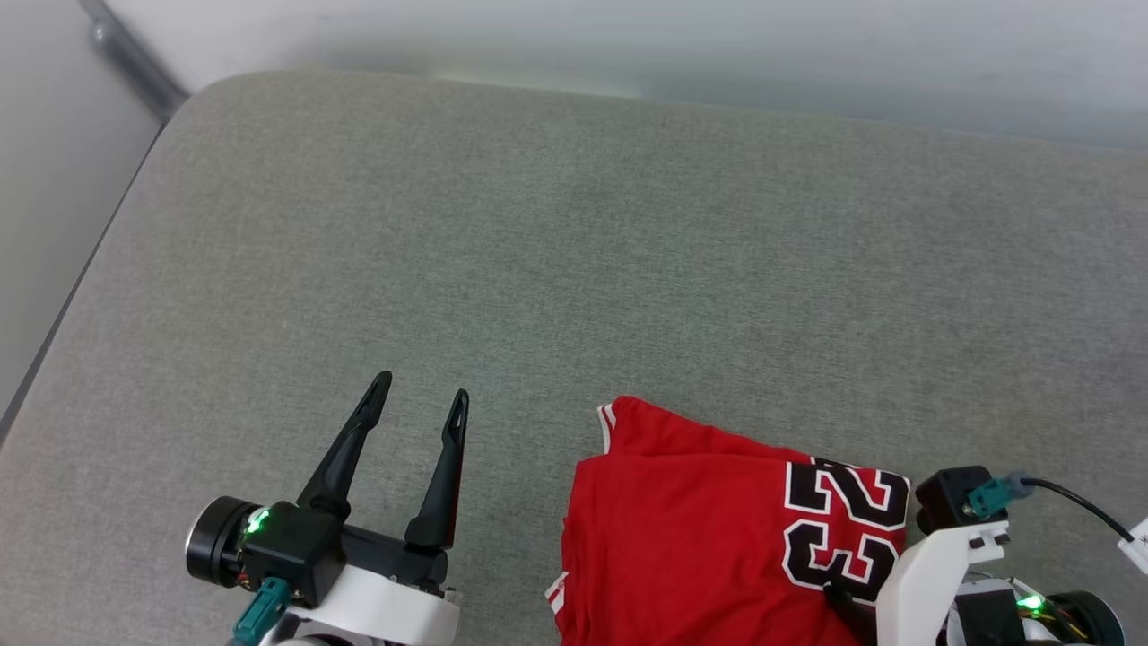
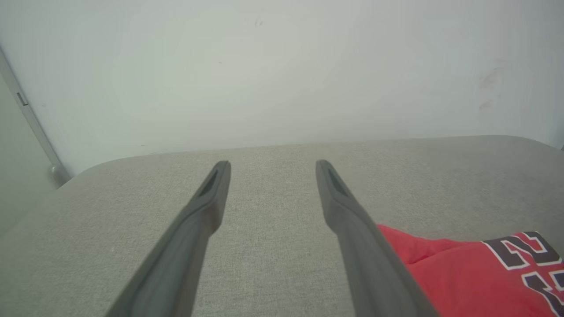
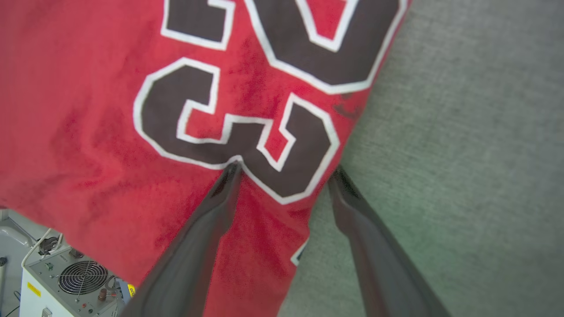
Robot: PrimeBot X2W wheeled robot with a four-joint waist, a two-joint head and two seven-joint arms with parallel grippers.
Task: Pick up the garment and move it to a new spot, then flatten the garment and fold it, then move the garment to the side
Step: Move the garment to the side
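The garment point(image 1: 700, 538) is a red jersey with a black-and-white "23", lying folded at the front of the grey padded surface point(image 1: 574, 224), and its near part hangs over the front edge. My left gripper point(image 1: 421, 392) stands open over bare padding to the garment's left, with nothing between its fingers. In the left wrist view the left gripper point(image 2: 273, 165) points at the far wall and the garment point(image 2: 462, 273) lies at the lower right. My right gripper point(image 3: 285, 169) is open and straddles the edge of the garment point(image 3: 110, 110). One finger is over the number, the other over the padding.
The padded surface ends in a rounded corner at the far left point(image 1: 206, 99), and a pale wall point(image 1: 628, 36) runs behind it. Below the front edge stands a white box with a fan grille point(image 3: 66, 281). A black cable point(image 1: 1076, 507) trails from my right wrist.
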